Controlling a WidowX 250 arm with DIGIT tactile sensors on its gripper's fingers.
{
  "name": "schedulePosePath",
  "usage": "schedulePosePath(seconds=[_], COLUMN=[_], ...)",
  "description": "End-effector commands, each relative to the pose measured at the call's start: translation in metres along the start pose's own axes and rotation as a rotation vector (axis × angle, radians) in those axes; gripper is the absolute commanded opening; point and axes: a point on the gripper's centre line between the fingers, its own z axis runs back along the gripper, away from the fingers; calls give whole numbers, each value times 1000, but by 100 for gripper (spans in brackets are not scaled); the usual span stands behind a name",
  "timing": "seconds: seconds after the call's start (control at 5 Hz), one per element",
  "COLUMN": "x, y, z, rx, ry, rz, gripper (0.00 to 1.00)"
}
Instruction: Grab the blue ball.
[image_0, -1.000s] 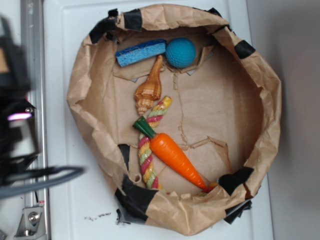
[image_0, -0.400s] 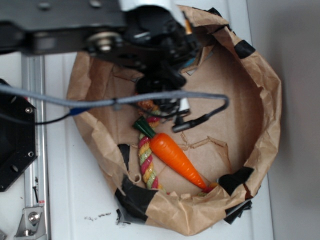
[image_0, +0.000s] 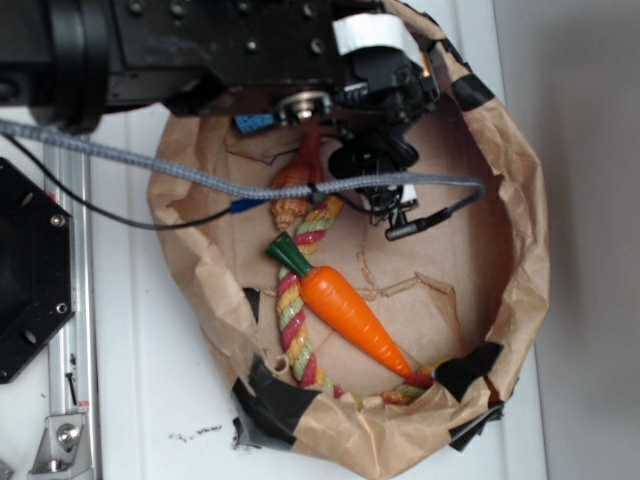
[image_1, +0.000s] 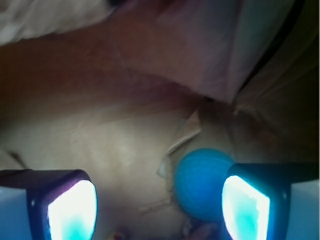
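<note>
The blue ball (image_1: 200, 185) shows only in the wrist view, a teal round ball lying on brown paper. It sits just inside my right finger (image_1: 246, 207), partly behind it, and far from the left finger (image_1: 72, 212). My gripper (image_1: 159, 207) is open, its pads wide apart, with the ball in the right part of the gap and nothing clamped. In the exterior view the black arm and wrist (image_0: 370, 90) cover the top of the paper bag (image_0: 520, 230), and the ball is hidden beneath them.
Inside the bag lie an orange carrot (image_0: 350, 318), a coloured rope (image_0: 293, 320), a brown shell (image_0: 297, 180) and a corner of a blue sponge (image_0: 255, 122). A grey cable (image_0: 200, 178) crosses the bag. A metal rail (image_0: 62, 400) runs along the left.
The arm has swung in from the left over the bag's top and dropped lower, hiding the ball and most of the sponge. The bag's rim has shifted slightly.
</note>
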Motion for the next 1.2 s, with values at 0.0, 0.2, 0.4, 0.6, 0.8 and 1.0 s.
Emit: schedulePosePath(seconds=[0.0, 0.2, 0.4, 0.6, 0.8, 1.0], x=[8, 4, -3, -13, -16, -11], y=[2, 2, -9, -10, 10, 23], z=[7, 6, 13, 12, 3, -9], rx=[26, 35, 17, 43, 90, 120], ry=[-34, -33, -31, -14, -18, -19], rz=[59, 79, 142, 259, 367, 409], gripper=[100, 100, 100, 100, 100, 100])
